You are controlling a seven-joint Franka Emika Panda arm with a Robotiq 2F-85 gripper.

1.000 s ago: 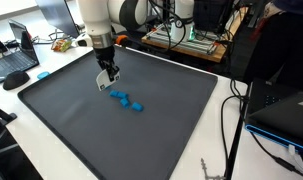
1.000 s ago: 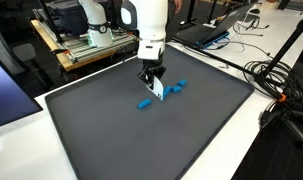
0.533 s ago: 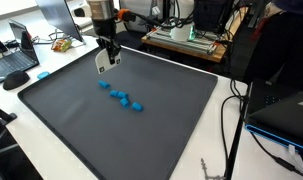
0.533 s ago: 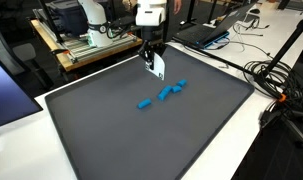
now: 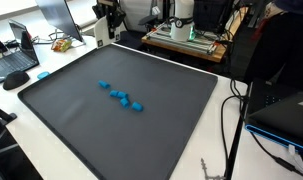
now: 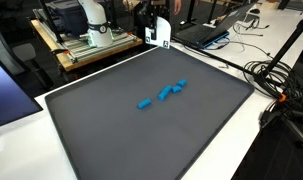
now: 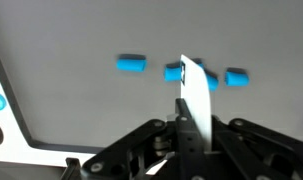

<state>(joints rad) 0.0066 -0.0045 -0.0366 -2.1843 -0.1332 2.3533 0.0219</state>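
My gripper [image 5: 103, 32] is raised high over the dark mat [image 5: 81, 125], also seen in an exterior view [image 6: 156, 32]. It is shut on a thin white flat piece [image 7: 196, 90], which hangs from the jaws [image 7: 187, 122]. A row of several small blue blocks [image 5: 121, 96] lies on the mat well below and apart from the gripper. The row shows in both exterior views [image 6: 163, 93] and in the wrist view [image 7: 131, 63], where the white piece partly hides the middle blocks.
A laptop [image 5: 16, 60] and a small blue object [image 5: 43, 74] lie on the white table beside the mat. Electronics racks [image 6: 86, 45] stand behind. Cables [image 6: 281, 85] trail at the side, and a black case [image 5: 281, 110] sits near the mat's edge.
The gripper has risen from near the blue blocks to high over the mat, carrying the white piece. The blocks have stayed put.
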